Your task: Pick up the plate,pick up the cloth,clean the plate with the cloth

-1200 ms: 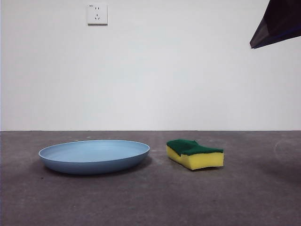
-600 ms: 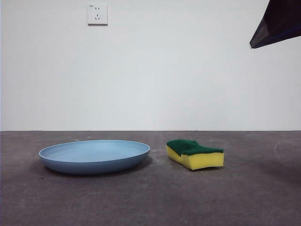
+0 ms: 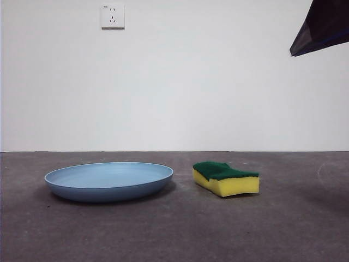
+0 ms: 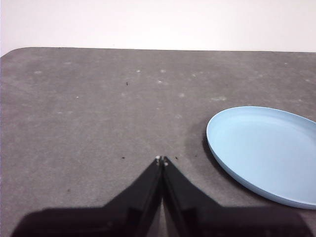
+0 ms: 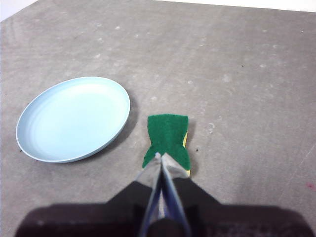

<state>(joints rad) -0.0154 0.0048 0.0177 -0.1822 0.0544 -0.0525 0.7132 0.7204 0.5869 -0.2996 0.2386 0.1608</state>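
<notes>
The light-blue plate (image 3: 109, 180) lies flat on the grey table, left of centre in the front view. The cloth, a yellow sponge with a dark green top (image 3: 226, 178), lies just right of it, apart from the rim. My left gripper (image 4: 161, 160) is shut and empty, hovering above bare table beside the plate (image 4: 266, 153). My right gripper (image 5: 160, 157) is shut and empty, high above the sponge (image 5: 168, 137), with the plate (image 5: 74, 117) off to one side. In the front view only a black arm tip (image 3: 322, 27) shows at the top right corner.
The grey table (image 3: 174, 229) runs back to a white wall with a socket (image 3: 113, 16). The left wrist view shows the table's far edge and a rounded corner (image 4: 19, 49).
</notes>
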